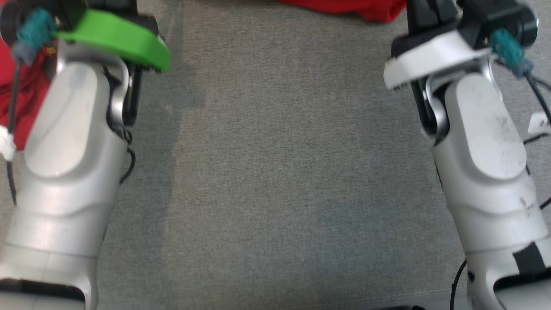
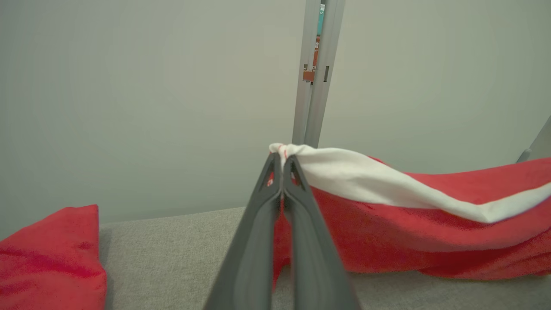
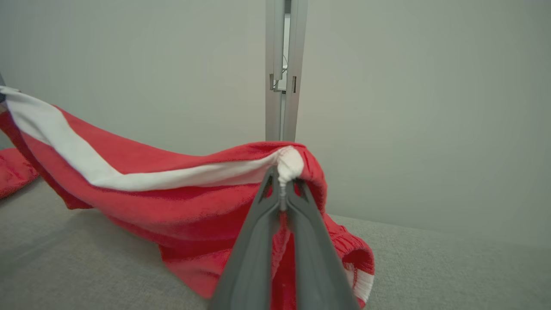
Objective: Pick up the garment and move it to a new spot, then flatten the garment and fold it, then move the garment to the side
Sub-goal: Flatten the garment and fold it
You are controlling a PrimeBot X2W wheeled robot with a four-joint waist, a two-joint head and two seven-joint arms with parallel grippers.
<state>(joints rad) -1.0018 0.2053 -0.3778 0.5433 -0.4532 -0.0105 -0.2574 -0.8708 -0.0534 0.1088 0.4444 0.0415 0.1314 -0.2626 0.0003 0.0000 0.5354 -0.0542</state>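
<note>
The garment is red knit with a white band along one edge. In the left wrist view my left gripper is shut on one end of that white band, and the garment stretches away to the right, its lower part resting on the grey surface. In the right wrist view my right gripper is shut on the other end of the band, with the garment hanging leftward and draping down. The head view shows red cloth at the top edge between both forearms.
A grey fabric surface spreads between my two pale forearms. More red cloth lies at the left of the left wrist view and beside the left forearm. A pale wall with a grey upright post stands behind.
</note>
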